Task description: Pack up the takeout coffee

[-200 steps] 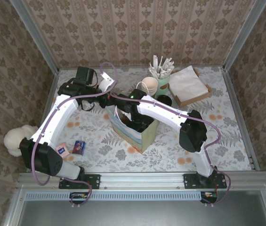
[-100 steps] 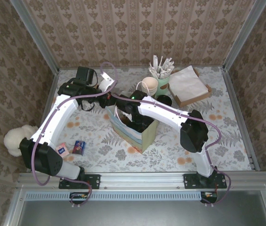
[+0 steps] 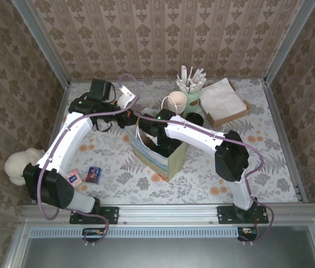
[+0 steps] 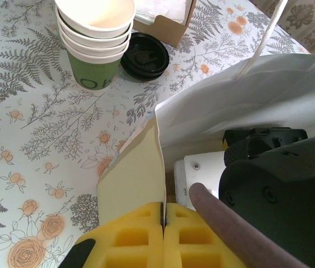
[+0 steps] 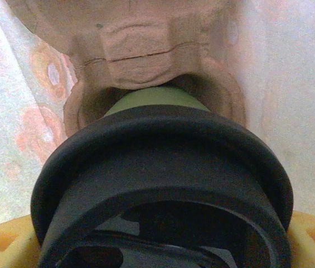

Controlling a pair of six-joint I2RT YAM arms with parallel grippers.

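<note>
A yellow paper bag [image 3: 165,159] stands mid-table. My left gripper [image 4: 163,209] is shut on the bag's top edge [image 4: 137,178] at its far left corner [image 3: 130,116]. My right gripper [image 3: 160,139] reaches down inside the bag. Between its yellow fingers [image 5: 1,243] it is shut on a coffee cup with a black lid [image 5: 163,162] and green side [image 5: 151,97]. The cup's base sits in a well of the brown pulp carrier tray [image 5: 140,50] at the bag's bottom. The bag's white inner walls [image 5: 291,84] stand close around both.
Behind the bag stand a stack of paper cups [image 3: 175,101], a loose black lid [image 3: 194,119], a green cup of white sticks [image 3: 192,84] and a cardboard tray of napkins [image 3: 224,100]. Two small sachets [image 3: 85,176] lie at the front left.
The right arm's elbow has edged slightly to the right and nearer. Both grips are unchanged.
</note>
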